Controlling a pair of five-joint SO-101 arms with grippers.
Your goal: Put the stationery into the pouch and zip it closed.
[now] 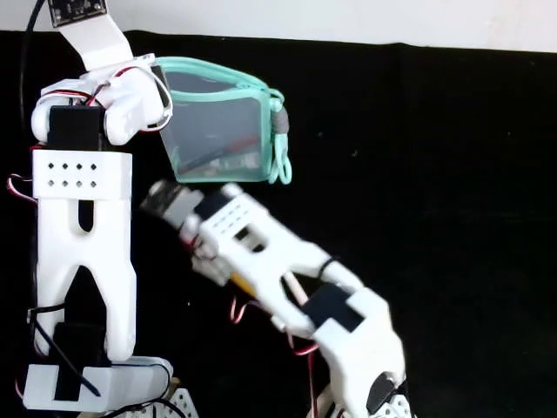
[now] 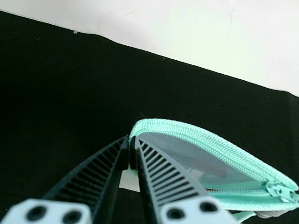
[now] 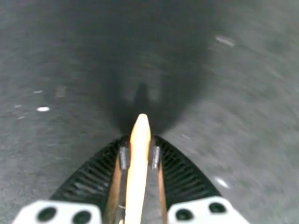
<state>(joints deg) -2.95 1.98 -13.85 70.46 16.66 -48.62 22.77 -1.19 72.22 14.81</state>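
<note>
The mint-green mesh pouch (image 1: 222,122) hangs above the black table, with my left gripper (image 1: 165,97) shut on its left end. Some stationery (image 1: 222,162) lies in the bottom of it. In the left wrist view the black fingers (image 2: 154,163) pinch the pouch's zipper edge (image 2: 196,137), and the zipper pull (image 2: 275,189) sits at the far end. My right gripper (image 1: 158,198) is just below the pouch's lower left corner. In the right wrist view it (image 3: 139,140) is shut on a slim orange-tan pencil (image 3: 138,168) whose tip points at the table.
A black cloth (image 1: 435,218) covers the table, and a white wall (image 1: 348,17) runs along its back. A green cord loop (image 1: 281,165) and a grey tab (image 1: 279,122) hang from the pouch's right end. The white left arm (image 1: 83,226) stands at the left.
</note>
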